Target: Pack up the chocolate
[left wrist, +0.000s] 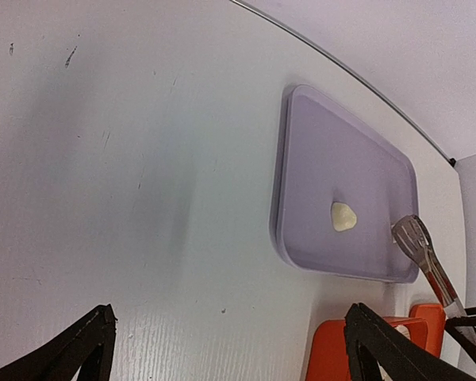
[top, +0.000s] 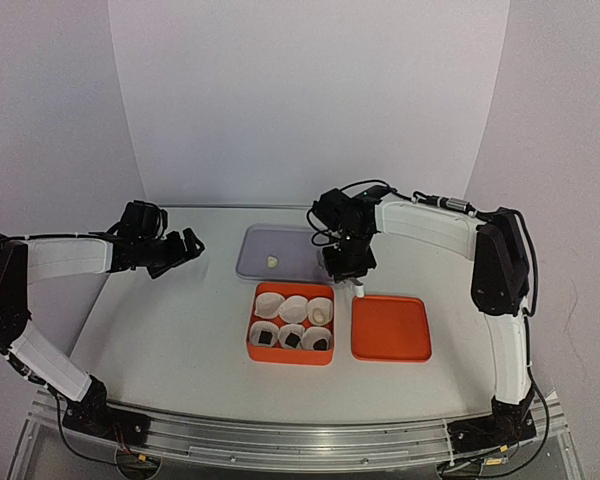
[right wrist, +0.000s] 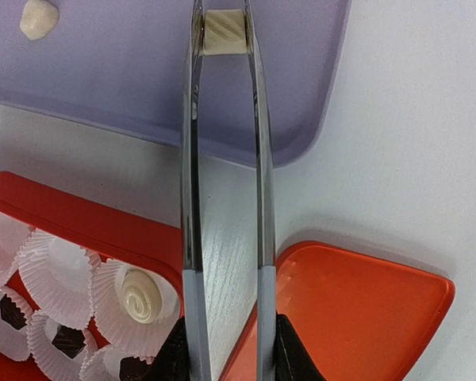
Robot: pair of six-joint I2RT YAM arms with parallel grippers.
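My right gripper (right wrist: 232,357) is shut on metal tongs (right wrist: 192,159), and the tong tips pinch a pale cream chocolate (right wrist: 224,32) above the purple tray (right wrist: 127,71). A second cream chocolate (right wrist: 38,17) lies on that tray; it also shows in the top view (top: 271,262) and the left wrist view (left wrist: 343,216). The orange box (top: 252,345) holds white paper cups: one cream swirl piece (right wrist: 140,294) and three dark pieces (right wrist: 67,340) sit in cups. My left gripper (top: 185,243) is open and empty, over the table left of the tray. My right gripper (top: 348,268) hovers between tray and box.
The orange square lid (top: 391,327) lies flat right of the box, just under my right wrist. The purple tray (top: 280,250) sits behind the box. The tongs (left wrist: 416,242) reach over the tray's near right corner. A white backdrop curves behind the table.
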